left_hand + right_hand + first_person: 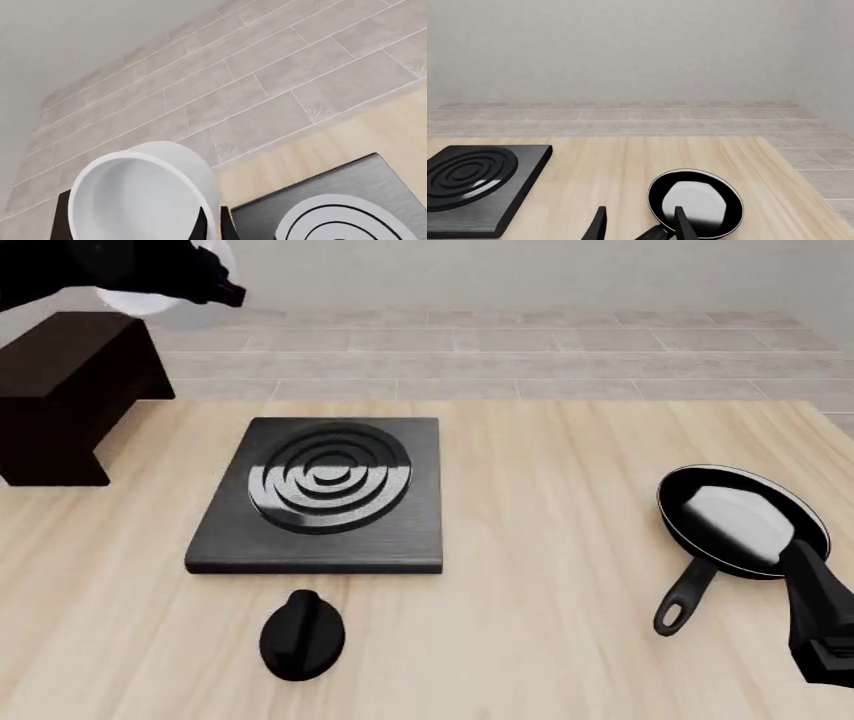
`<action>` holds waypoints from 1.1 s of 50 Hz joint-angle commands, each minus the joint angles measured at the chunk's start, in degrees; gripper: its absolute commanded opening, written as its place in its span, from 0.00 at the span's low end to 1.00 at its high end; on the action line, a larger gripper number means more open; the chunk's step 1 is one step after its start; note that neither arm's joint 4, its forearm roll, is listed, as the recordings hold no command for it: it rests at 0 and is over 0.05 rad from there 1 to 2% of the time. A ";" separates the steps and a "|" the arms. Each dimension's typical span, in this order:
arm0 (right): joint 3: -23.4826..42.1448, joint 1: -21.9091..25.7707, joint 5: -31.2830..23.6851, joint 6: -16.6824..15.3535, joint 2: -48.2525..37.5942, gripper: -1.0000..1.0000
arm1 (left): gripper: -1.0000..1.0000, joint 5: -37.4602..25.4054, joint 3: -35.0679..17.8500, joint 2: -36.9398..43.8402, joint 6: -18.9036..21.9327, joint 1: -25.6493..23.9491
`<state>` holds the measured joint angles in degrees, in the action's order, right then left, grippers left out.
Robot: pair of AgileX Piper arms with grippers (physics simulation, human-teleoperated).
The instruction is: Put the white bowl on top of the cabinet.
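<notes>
White bowl (147,298) up at the far left, clamped in the left gripper (212,222), dark fingers (228,226) pinching its wall at the rim, jaws narrowed to the thickness of that wall; bowl tipped, hollow facing the wrist camera. Raised above the cabinet (67,390), just over its back edge, not resting on the flat top. Cabinet dark brown, at the tabletop's (561,640) left edge, near the black stove plate (327,495) with its glossy concentric rings. Round black knob (302,634) lying on the wood in front of the plate. Black frying pan (731,525) well apart to the right, white gleam inside, handle pointing toward the near edge. Right gripper (640,225) low by the pan, jaws apart, holding nothing, handle seen between the fingers. No brand, label or writing legible anywhere.
</notes>
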<state>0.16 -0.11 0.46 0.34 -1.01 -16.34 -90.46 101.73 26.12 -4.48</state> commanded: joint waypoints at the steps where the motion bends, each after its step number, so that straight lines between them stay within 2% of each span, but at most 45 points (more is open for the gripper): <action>1: 0.00 -0.01 0.00 -0.01 -0.01 1.00 | 0.00 0.08 -0.03 -0.73 -1.09 5.96; 7: 0.00 0.00 0.00 -0.01 0.01 1.00 | 0.00 1.37 -2.49 -0.21 -5.38 9.74; 15: 0.00 0.00 0.00 -0.02 0.01 1.00 | 0.00 1.79 -4.70 1.58 -3.39 14.85; 20: 0.00 0.01 0.00 0.00 0.01 1.00 | 0.00 1.12 -6.68 3.43 -3.47 15.70; 25: 0.00 -0.01 0.01 0.00 -0.02 1.00 | 0.00 -1.23 -11.37 6.56 -8.51 15.99; 34: 0.00 0.00 -0.01 -0.01 0.02 1.00 | 0.00 -3.57 -17.04 10.72 -9.02 17.13; 42: 0.00 0.01 0.00 -0.02 0.00 1.00 | 0.00 -5.39 -19.16 12.64 -9.44 17.55; 45: 0.00 0.00 0.01 0.01 -0.02 1.00 | 0.00 -6.55 -20.05 13.73 -10.51 18.17; 46: 0.00 -0.02 0.00 0.00 0.00 1.00 | 0.00 -7.43 -21.23 14.61 -12.35 18.99; 49: 0.00 0.01 0.00 0.00 0.00 1.00 | 0.00 -6.60 -20.84 14.94 -12.46 19.73; 55: 0.00 0.00 0.01 0.01 -0.04 1.00 | 0.00 -7.97 -23.62 17.78 -13.02 19.55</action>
<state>0.16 -0.11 0.47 0.34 -1.01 -22.76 -109.81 116.74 14.74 14.02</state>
